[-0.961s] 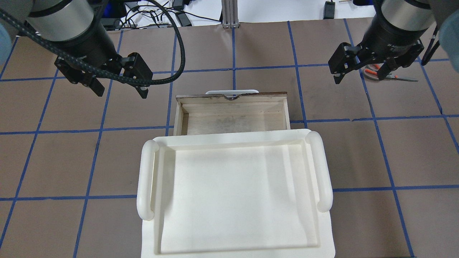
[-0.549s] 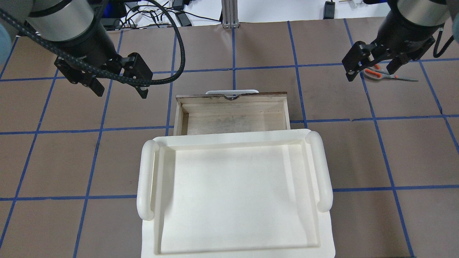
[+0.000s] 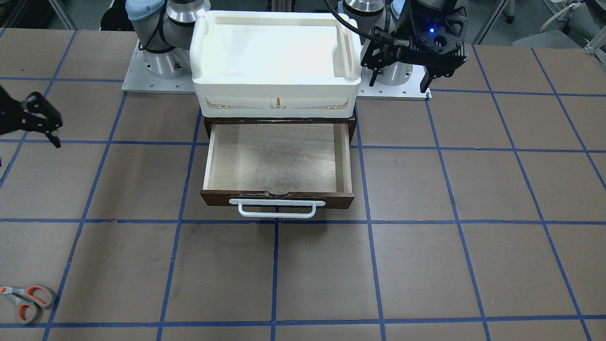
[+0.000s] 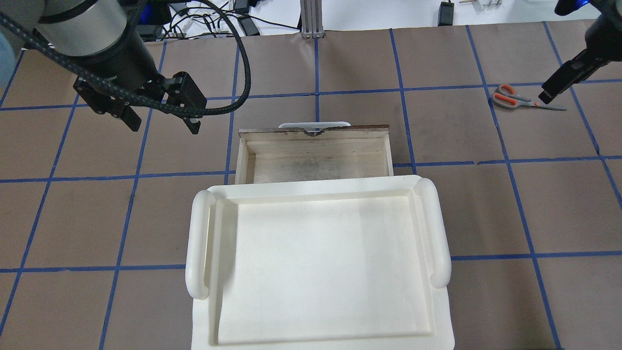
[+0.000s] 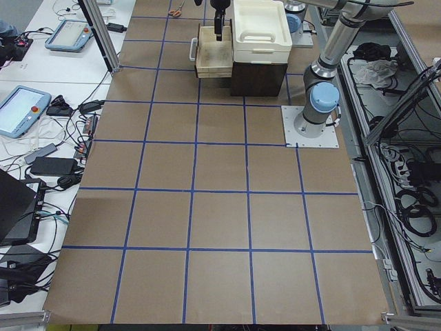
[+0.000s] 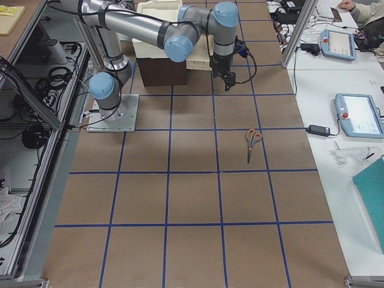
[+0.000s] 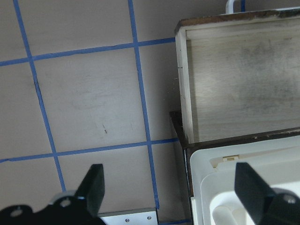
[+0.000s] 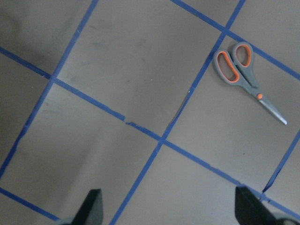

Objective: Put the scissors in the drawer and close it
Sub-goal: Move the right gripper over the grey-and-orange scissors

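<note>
The scissors (image 4: 515,98) lie flat on the table at the far right, with grey-and-orange handles; they also show in the front view (image 3: 26,299) and in the right wrist view (image 8: 243,75). The drawer (image 4: 316,163) is pulled open and holds nothing, its white bar handle (image 3: 277,208) facing away from me. My right gripper (image 8: 168,211) is open, above the table near the scissors, touching nothing; one of its fingers (image 4: 549,92) shows over the blade tips. My left gripper (image 4: 163,127) is open and empty, hovering left of the drawer.
A white plastic tray (image 4: 199,243) sits on top of the dark cabinet that the drawer slides out of. The brown table mat has a blue tape grid. Cables and devices lie beyond the far edge.
My right gripper has moved to the right, off the scissors' handles and out toward the view's right edge, so the scissors now show in full. The left arm has not moved.
</note>
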Robot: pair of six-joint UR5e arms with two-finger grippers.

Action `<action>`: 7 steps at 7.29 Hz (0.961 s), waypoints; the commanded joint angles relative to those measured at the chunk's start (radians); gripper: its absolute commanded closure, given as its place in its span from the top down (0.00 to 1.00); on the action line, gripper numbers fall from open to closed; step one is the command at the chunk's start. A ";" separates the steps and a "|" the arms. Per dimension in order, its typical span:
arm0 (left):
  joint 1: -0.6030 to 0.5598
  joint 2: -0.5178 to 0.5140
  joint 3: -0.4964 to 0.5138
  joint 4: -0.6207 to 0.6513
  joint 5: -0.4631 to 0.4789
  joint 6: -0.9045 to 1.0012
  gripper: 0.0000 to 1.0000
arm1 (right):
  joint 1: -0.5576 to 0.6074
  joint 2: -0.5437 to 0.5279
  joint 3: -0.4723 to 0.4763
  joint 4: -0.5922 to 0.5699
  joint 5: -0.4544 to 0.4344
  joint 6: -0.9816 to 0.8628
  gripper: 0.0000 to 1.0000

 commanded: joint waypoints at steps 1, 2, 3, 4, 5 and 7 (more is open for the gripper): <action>0.000 0.001 0.000 -0.001 0.000 0.000 1.00 | -0.070 0.132 -0.003 -0.186 0.000 -0.303 1.00; 0.000 0.001 -0.001 -0.001 0.000 0.000 1.00 | -0.087 0.191 -0.001 -0.281 0.003 -0.386 1.00; 0.000 0.001 -0.002 0.000 0.000 0.000 1.00 | -0.090 0.232 -0.004 -0.300 0.017 -0.389 1.00; 0.000 0.001 -0.002 0.000 0.000 0.000 1.00 | -0.092 0.253 -0.010 -0.360 0.056 -0.440 1.00; 0.000 0.001 0.000 0.000 0.000 0.000 1.00 | -0.092 0.301 -0.013 -0.406 0.064 -0.685 0.96; 0.000 0.001 -0.001 0.000 0.000 0.000 1.00 | -0.092 0.387 -0.059 -0.422 0.078 -0.796 0.95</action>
